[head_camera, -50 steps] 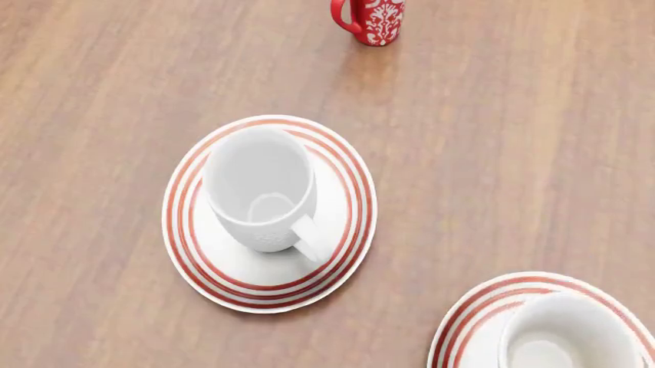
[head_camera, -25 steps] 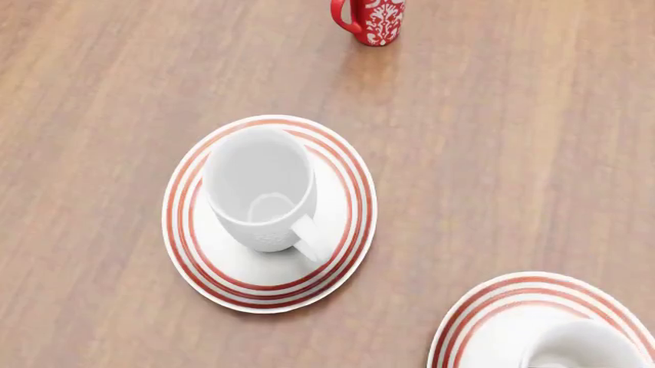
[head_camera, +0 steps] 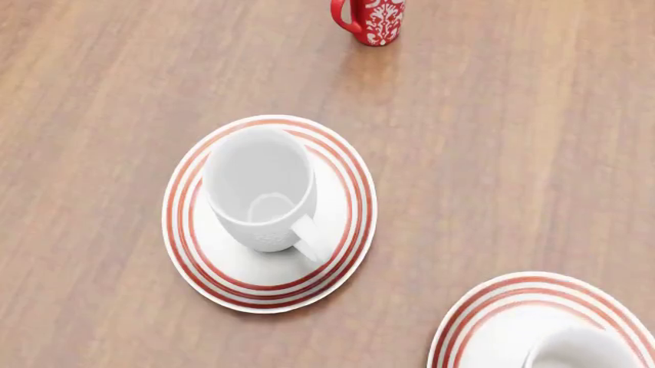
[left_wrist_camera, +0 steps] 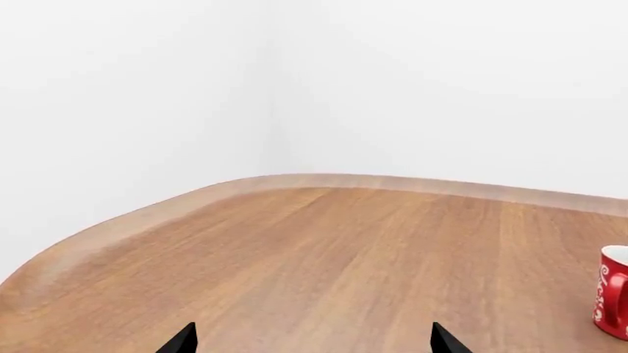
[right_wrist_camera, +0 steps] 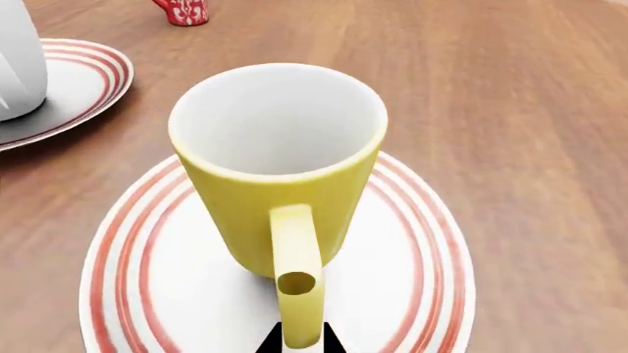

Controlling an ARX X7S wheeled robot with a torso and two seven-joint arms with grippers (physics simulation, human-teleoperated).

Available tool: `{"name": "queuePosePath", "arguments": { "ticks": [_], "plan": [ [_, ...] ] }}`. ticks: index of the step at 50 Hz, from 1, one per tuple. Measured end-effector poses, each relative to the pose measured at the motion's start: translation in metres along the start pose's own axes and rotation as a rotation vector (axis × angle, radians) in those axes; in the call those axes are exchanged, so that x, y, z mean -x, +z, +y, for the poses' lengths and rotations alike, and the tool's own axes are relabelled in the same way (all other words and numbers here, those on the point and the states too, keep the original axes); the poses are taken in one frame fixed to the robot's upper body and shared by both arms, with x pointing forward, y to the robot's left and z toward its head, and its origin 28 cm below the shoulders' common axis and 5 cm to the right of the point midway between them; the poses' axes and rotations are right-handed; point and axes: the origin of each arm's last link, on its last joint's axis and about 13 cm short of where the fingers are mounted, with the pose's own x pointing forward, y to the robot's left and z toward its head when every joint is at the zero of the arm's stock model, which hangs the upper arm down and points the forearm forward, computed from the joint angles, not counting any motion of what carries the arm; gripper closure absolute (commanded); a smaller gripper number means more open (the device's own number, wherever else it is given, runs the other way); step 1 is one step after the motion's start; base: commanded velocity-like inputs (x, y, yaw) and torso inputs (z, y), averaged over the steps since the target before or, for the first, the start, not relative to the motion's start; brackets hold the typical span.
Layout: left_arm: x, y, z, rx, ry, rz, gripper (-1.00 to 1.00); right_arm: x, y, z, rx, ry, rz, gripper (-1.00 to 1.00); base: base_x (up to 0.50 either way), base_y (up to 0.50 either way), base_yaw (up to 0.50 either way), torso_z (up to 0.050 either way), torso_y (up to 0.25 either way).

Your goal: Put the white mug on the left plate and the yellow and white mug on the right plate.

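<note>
The white mug (head_camera: pixel 258 188) stands upright on the left plate (head_camera: pixel 353 180), handle toward the camera. In the right wrist view, the yellow and white mug (right_wrist_camera: pixel 279 169) is upright over the middle of the right plate (right_wrist_camera: pixel 422 243); I cannot tell whether its base touches the plate. My right gripper (right_wrist_camera: pixel 299 340) is shut on the mug's yellow handle, one dark fingertip on each side. In the head view only the mug's white rim (head_camera: pixel 578 351) shows, at the bottom edge over the right plate (head_camera: pixel 481 307). My left gripper (left_wrist_camera: pixel 312 346) is open over bare table.
A red mug with a white floral pattern (head_camera: pixel 370 19) stands at the back of the wooden table (head_camera: pixel 511 153); it also shows in the left wrist view as the red mug (left_wrist_camera: pixel 613 294). The table's rounded far edge (left_wrist_camera: pixel 294 180) meets white walls.
The yellow and white mug has sunk toward the bottom edge of the head view, so less of its rim shows over the right plate. The white mug and left plate have not moved.
</note>
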Motion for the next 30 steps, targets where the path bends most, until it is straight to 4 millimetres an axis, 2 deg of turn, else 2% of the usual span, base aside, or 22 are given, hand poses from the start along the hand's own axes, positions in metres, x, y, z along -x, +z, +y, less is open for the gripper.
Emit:
{"name": "queuePosePath", "arguments": {
  "ticks": [19, 20, 30],
  "plan": [
    [0.0006, 0.0005, 0.0001, -0.001, 0.0, 0.0, -1.0, -0.0026, -0.0063, -0.0001, -0.007, 0.001, 0.013, 1.0, 0.0, 0.0, 0.0, 0.0, 0.0],
    [0.0006, 0.0005, 0.0001, -0.001, 0.0, 0.0, -1.0, -0.0028, -0.0065, -0.0001, -0.007, 0.0, 0.013, -1.0, 0.0, 0.0, 0.0, 0.0, 0.0],
    [0.0006, 0.0006, 0.0002, -0.001, 0.001, 0.0, -1.0, -0.0024, -0.0068, 0.0004, 0.002, -0.011, -0.001, -1.0, 0.0, 0.0, 0.0, 0.0, 0.0]
  ]
}}
